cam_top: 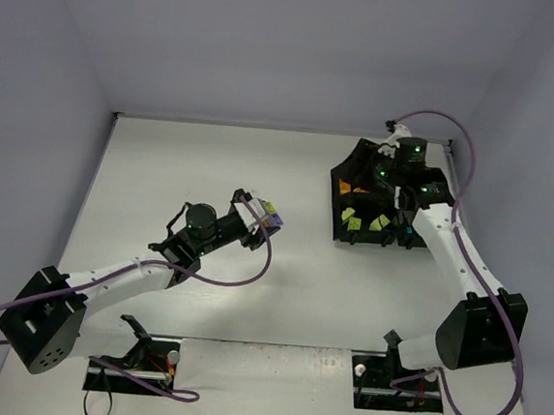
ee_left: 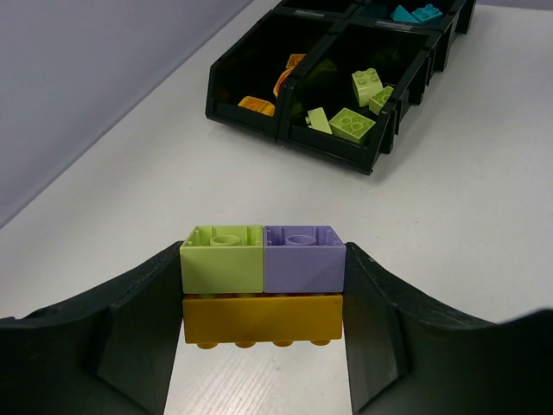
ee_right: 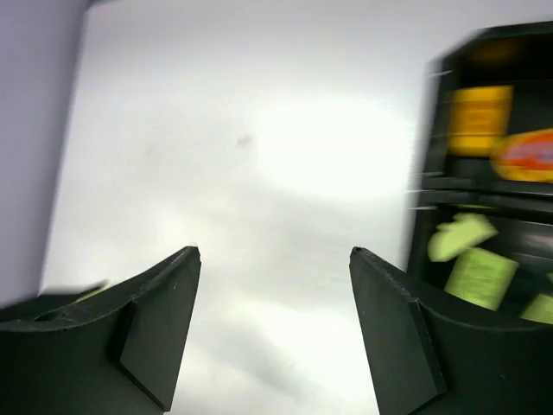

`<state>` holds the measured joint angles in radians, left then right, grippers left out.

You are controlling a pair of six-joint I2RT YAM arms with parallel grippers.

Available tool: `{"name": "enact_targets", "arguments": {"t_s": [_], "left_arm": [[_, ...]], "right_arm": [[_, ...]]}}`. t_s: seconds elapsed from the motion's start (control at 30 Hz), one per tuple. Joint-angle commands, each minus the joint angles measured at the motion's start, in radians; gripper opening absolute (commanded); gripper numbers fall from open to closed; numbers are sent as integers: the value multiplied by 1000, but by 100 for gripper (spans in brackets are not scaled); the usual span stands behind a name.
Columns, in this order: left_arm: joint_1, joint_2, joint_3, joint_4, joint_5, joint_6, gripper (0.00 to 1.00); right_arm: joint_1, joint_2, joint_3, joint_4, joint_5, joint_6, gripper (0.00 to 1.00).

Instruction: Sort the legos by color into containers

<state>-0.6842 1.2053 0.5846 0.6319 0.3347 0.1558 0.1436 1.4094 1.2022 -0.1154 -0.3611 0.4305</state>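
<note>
The three-brick stack (ee_left: 263, 290), a yellow-green brick (ee_left: 222, 259) and a purple brick (ee_left: 302, 259) side by side on an orange brick (ee_left: 263, 318), sat clamped in the left gripper (cam_top: 265, 216). Its long axis ran finger to finger. It was well apart from the tray (ee_left: 333, 149), off the tray's left side in the top view, with nothing lying between them. The right gripper (ee_right: 275, 255) hung over the tray, jaws apart and empty, so that arm was the nearer one to the tray. The joined bricks likely needed pulling apart first.
</note>
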Motion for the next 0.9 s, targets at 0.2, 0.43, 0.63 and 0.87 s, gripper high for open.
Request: {"name": "enact_targets", "arguments": {"t_s": [0.2, 0.43, 0.63, 0.87], "left_arm": [[5, 23, 149, 81, 30, 87, 0], [5, 42, 169, 74, 40, 103, 0], [5, 56, 184, 72, 40, 110, 0], [5, 62, 199, 72, 38, 110, 0]], "right_arm": [[206, 6, 80, 66, -309, 24, 67], [258, 26, 88, 72, -377, 17, 67], [286, 62, 96, 72, -426, 4, 67], [323, 88, 76, 66, -414, -15, 65]]}}
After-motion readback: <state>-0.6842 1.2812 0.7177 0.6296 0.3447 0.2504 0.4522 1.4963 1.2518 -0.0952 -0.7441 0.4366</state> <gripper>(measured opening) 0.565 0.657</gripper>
